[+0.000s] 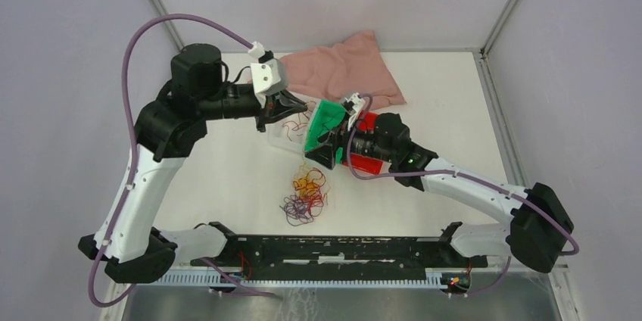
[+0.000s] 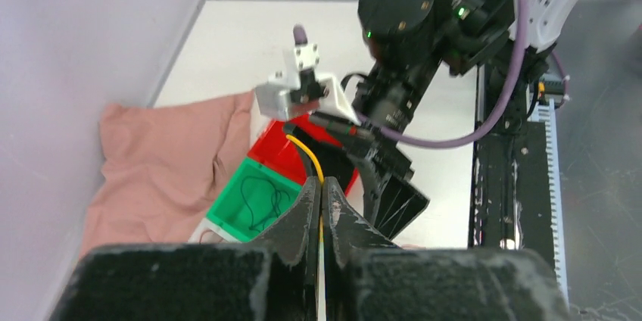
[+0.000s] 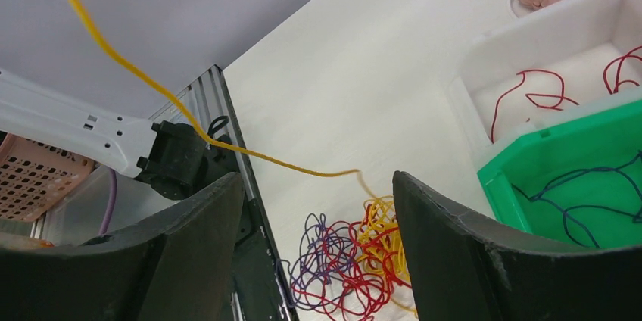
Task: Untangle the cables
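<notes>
The cables (image 1: 305, 196) lie as a tangled clump of red, orange-yellow and purple strands on the white table, in front of both grippers. My left gripper (image 2: 321, 185) is shut on one yellow cable (image 2: 306, 156) and is held high near the bins (image 1: 284, 107). That yellow strand (image 3: 151, 86) runs slack from the upper left down to the clump (image 3: 356, 268). My right gripper (image 3: 318, 181) hovers open above the clump with the yellow strand between its fingers (image 3: 469, 245); in the top view it sits at the front edge of the green bin.
A green bin (image 3: 506, 192) holds a dark blue cable (image 3: 583, 185), and a white bin (image 3: 463, 101) holds red strands (image 3: 530, 94). A red bin (image 1: 371, 143) lies under the right wrist. A pink cloth (image 1: 344, 71) lies at the back. The black base rail (image 1: 333, 249) borders the near edge.
</notes>
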